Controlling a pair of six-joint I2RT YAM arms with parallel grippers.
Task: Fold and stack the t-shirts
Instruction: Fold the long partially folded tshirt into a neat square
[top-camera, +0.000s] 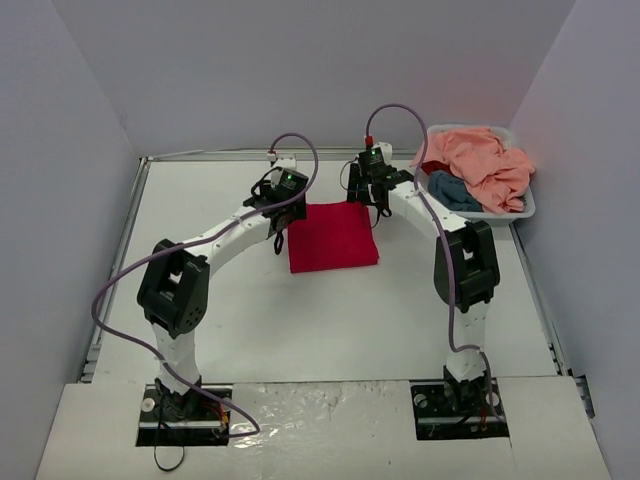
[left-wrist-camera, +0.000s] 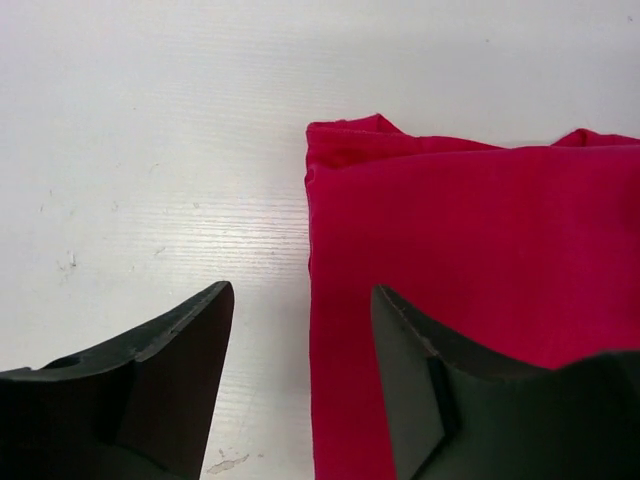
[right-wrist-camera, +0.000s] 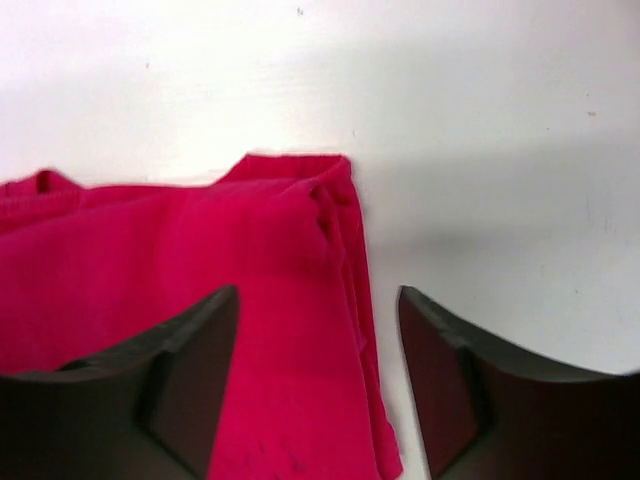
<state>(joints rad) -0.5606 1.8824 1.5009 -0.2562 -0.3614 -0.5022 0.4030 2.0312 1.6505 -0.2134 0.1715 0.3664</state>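
A crimson-red t-shirt (top-camera: 331, 237) lies folded into a flat rectangle on the table's middle. My left gripper (top-camera: 279, 238) is open over its left edge; in the left wrist view the jaws (left-wrist-camera: 302, 330) straddle the shirt's left edge (left-wrist-camera: 470, 250). My right gripper (top-camera: 380, 212) is open over its far right corner; in the right wrist view the jaws (right-wrist-camera: 318, 330) straddle the shirt's right edge (right-wrist-camera: 290, 300). Neither holds cloth. A peach-pink t-shirt (top-camera: 485, 165) and a teal-blue t-shirt (top-camera: 455, 190) lie crumpled in the basket.
A white plastic basket (top-camera: 524, 210) stands at the table's back right, close behind my right arm. White table (top-camera: 200, 200) is walled by grey panels on the left, back and right. Purple cables loop above both arms.
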